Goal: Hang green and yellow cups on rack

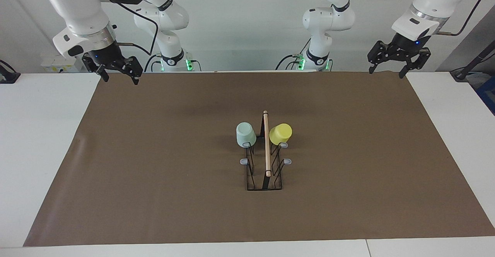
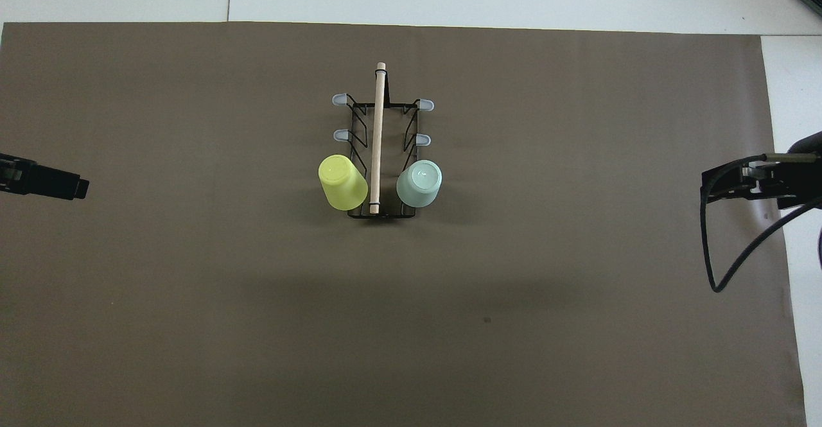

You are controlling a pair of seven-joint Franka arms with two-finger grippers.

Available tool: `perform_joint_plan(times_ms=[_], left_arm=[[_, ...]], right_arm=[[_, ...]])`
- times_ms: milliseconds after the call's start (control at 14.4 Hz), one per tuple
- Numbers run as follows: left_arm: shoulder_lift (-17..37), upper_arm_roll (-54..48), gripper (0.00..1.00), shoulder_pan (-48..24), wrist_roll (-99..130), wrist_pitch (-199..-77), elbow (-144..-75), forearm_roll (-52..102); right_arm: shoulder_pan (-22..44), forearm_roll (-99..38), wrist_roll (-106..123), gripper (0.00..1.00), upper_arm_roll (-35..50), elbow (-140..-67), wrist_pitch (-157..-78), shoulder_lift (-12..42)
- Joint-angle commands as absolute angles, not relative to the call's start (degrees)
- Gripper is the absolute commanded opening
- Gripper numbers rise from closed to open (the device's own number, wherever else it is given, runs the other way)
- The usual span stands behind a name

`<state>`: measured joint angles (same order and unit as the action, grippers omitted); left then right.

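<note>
The black wire rack (image 1: 266, 152) (image 2: 377, 131) with a wooden rod on top stands mid-mat. The mint green cup (image 1: 245, 134) (image 2: 419, 183) and the yellow cup (image 1: 280, 133) (image 2: 342, 182) sit upside down on the two prongs nearest the robots, one on each side of the rod. The yellow one tilts outward. My left gripper (image 1: 386, 73) hangs open and empty over the middle of the mat's side edge at the left arm's end. Over the middle of the mat's side edge at the right arm's end, my right gripper (image 1: 120, 80) is open and empty too. Both are well away from the rack.
A brown mat (image 1: 154, 152) covers most of the white table (image 1: 38, 133). Several grey-tipped prongs (image 1: 287, 161) on the rack carry nothing. A black cable (image 2: 713, 247) loops under the right arm's wrist.
</note>
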<state>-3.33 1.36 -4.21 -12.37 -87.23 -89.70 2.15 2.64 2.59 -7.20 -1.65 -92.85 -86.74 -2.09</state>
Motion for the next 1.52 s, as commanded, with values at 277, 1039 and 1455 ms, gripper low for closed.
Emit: perform_joint_plan(times_ms=[277,1039,1455], left_arm=[[-2.2,0.9,1.00,-3.7,-12.7,-86.4,-88.2,0.4],[1.2,0.9,1.00,-4.2,-11.2,-86.4,-85.7,0.9],[0.7,0.8,1.00,-4.2,-10.4,-86.5,-86.7,0.4]], right_arm=[[2.2,0.9,-5.9,1.00,-1.4,-91.1,-85.2,-1.0],[2.4,0.9,-6.0,1.00,-1.3,-92.2,-86.4,-1.3],[2.3,0.4,-5.8,1.00,-1.2,-93.5,-90.0,-1.6]])
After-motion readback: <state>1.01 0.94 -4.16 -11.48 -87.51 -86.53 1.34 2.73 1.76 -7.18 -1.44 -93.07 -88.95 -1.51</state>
